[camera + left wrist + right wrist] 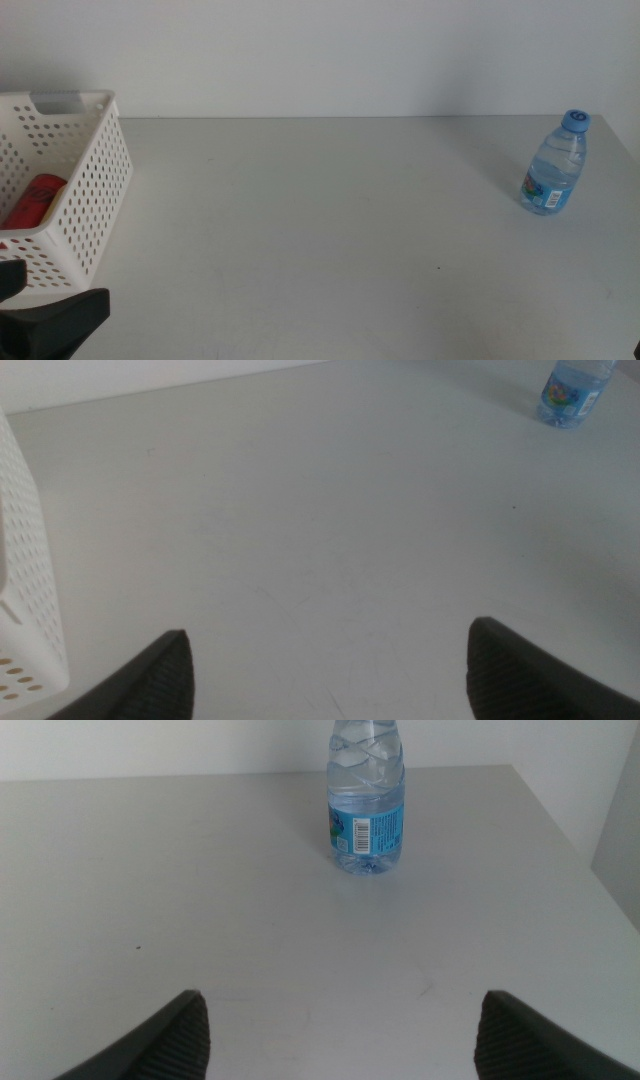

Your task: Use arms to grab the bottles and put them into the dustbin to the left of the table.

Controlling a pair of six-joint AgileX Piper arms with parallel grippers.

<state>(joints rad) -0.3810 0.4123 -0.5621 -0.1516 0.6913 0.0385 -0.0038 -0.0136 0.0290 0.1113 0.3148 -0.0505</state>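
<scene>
A small clear water bottle (pixel 556 165) with a blue cap stands upright near the table's (pixel 320 230) far right edge. It also shows far off in the left wrist view (pixel 573 388). In the right wrist view the bottle (pixel 367 810) stands straight ahead of my right gripper (pixel 345 1010), which is open, empty and well short of it. The white perforated dustbin (pixel 90 190) sits at the left with a red soda can (pixel 35 198) lying inside. My left gripper (pixel 35 300) is raised at the front left beside the dustbin (pixel 25 580), open (pixel 330 650) and empty.
The tabletop between dustbin and bottle is plain off-white. A white wall stands behind the table. The table's right edge runs close past the bottle.
</scene>
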